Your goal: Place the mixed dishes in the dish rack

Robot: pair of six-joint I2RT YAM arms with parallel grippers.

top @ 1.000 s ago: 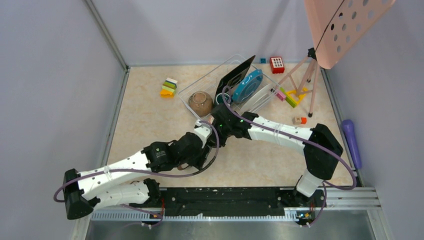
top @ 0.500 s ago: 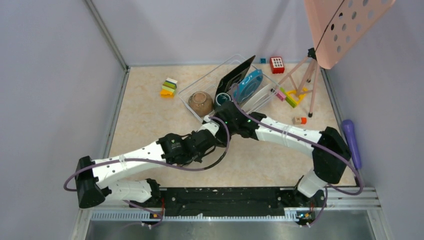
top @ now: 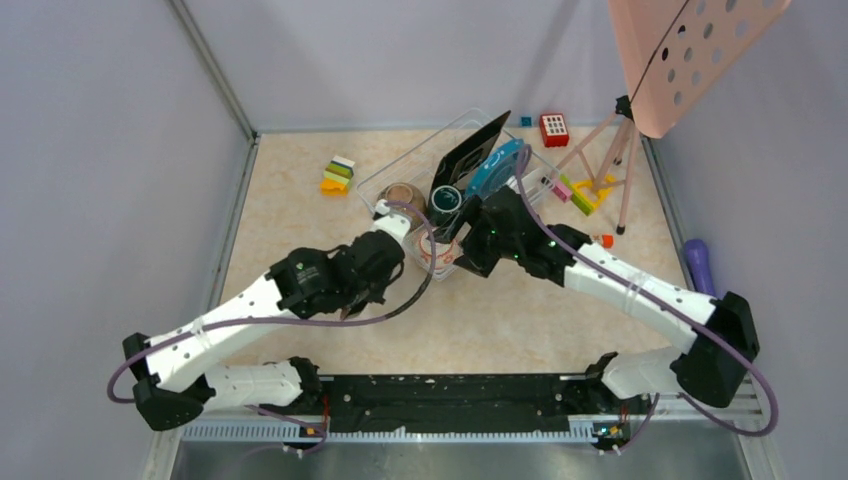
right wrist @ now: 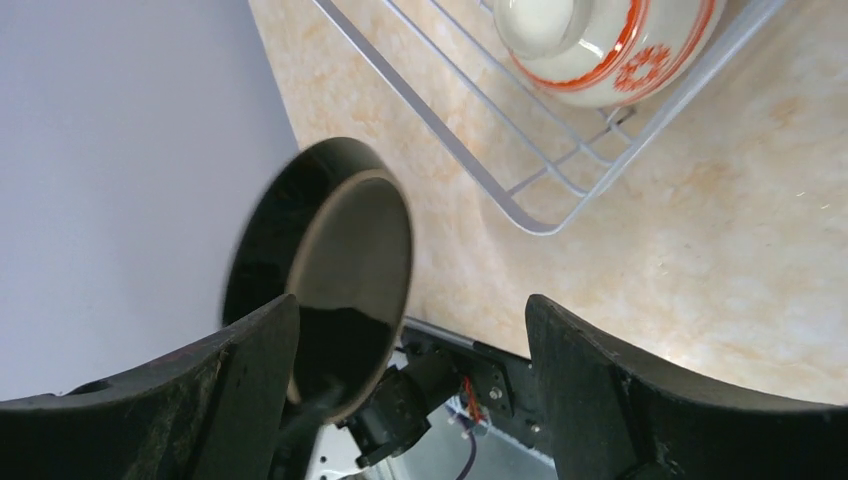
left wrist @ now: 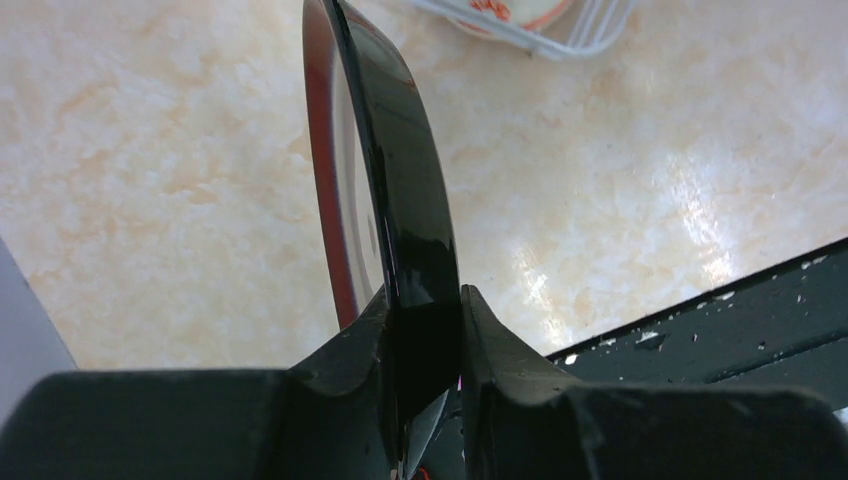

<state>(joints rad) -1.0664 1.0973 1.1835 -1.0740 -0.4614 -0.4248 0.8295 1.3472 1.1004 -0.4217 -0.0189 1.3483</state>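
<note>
Near edge: a black rail carries both arm bases. The table is cream, marbled stone-look and glossy, with white glare patches in the left wrist view. Plain grey-violet walls close the left, far and right sides.

Left claw: clenched on the rim of the round plate, which is dark with a red edge and held on edge above bare table. In the right wrist view it sits outside the wire, near the dish rack's near corner.

Right claw: fingers spread wide, nothing between them, hovering over that same corner.

Dish rack: set at a diagonal toward the far edge, right of centre. The patterned bowl lies upside down in its near corner. Farther in are the brown bowl and the green mug, then the black square plate and blue plate, both on edge.

Far edge: toy blocks left of the rack, and a red keypad toy toward the far right corner. A pink perforated board on a tripod stands in that corner.
</note>
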